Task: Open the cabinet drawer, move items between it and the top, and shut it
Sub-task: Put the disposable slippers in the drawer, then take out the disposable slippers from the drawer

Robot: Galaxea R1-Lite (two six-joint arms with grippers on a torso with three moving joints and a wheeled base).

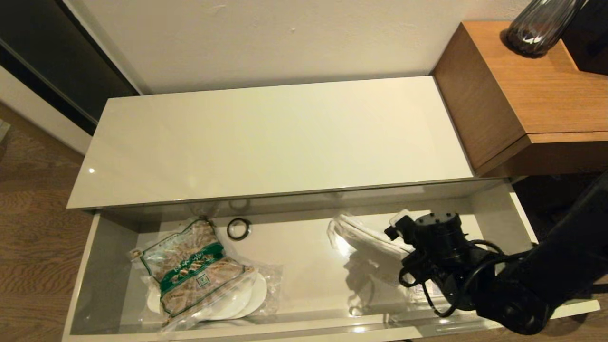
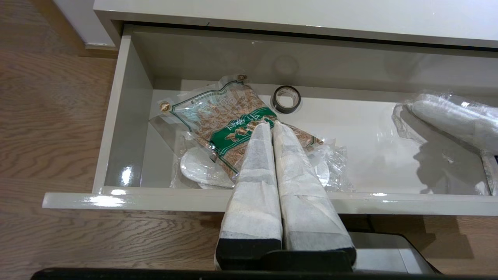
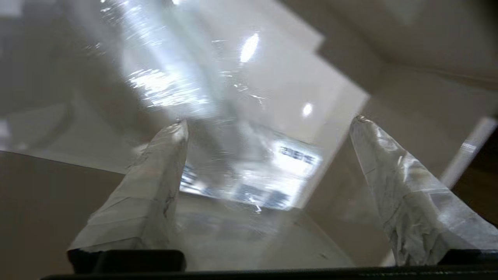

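Note:
The cabinet drawer (image 1: pixel 85 266) stands pulled out below the bare glossy top (image 1: pixel 275 142). At its right end lie white slippers in clear plastic wrap (image 1: pixel 361 232) (image 2: pixel 447 112). My right gripper (image 1: pixel 399 227) (image 3: pixel 269 120) reaches down into the drawer just over that wrap, open. Between its spread fingers shows crinkled plastic and a white label with dark blue print (image 3: pixel 288 163). My left gripper (image 2: pixel 269 123) hangs in front of the drawer's left half, shut on nothing.
In the drawer's left half a green-labelled bag of brown contents (image 1: pixel 194 270) lies on flat white pieces in clear plastic (image 1: pixel 242 301). A small black ring (image 1: pixel 239 228) sits by the back wall. A taller wood-grain block (image 1: pixel 532 95) with a dark vase (image 1: pixel 536 28) stands right.

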